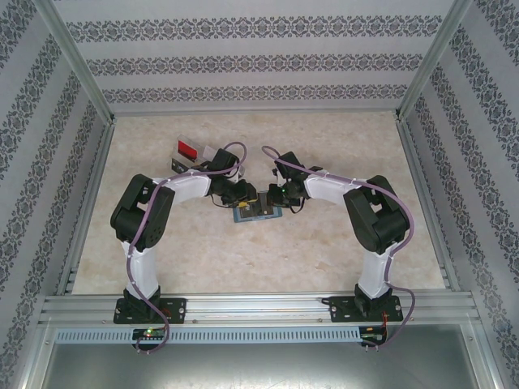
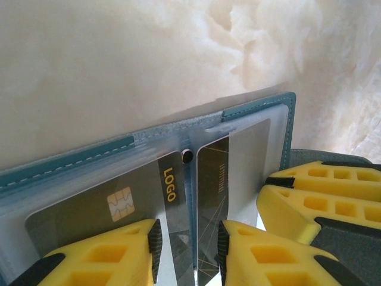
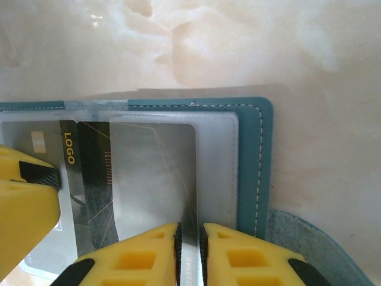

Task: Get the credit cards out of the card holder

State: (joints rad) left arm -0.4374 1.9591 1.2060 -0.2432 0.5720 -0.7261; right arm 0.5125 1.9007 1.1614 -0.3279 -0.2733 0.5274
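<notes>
The blue-grey card holder (image 1: 255, 213) lies open mid-table, its teal border (image 2: 256, 104) (image 3: 253, 155) framing clear sleeves. Under the sleeves a dark credit card with a chip and "LOGO" (image 2: 89, 208) (image 3: 68, 149) sits left of the spine, and a second dark lined card (image 2: 211, 173) (image 3: 149, 173) sits right of it. My left gripper (image 1: 243, 198) (image 2: 189, 250) is open a little, its tips straddling the spine on both cards. My right gripper (image 1: 274, 198) (image 3: 190, 250) is all but shut, tips down on the second card's right edge, pinching nothing I can see.
A clear plastic tray (image 1: 203, 154) holding a red card (image 1: 187, 150) stands behind the left arm. The right gripper's yellow fingers (image 2: 309, 202) crowd next to the left one. Metal frame rails (image 1: 259, 308) and patterned walls bound the marble-look table.
</notes>
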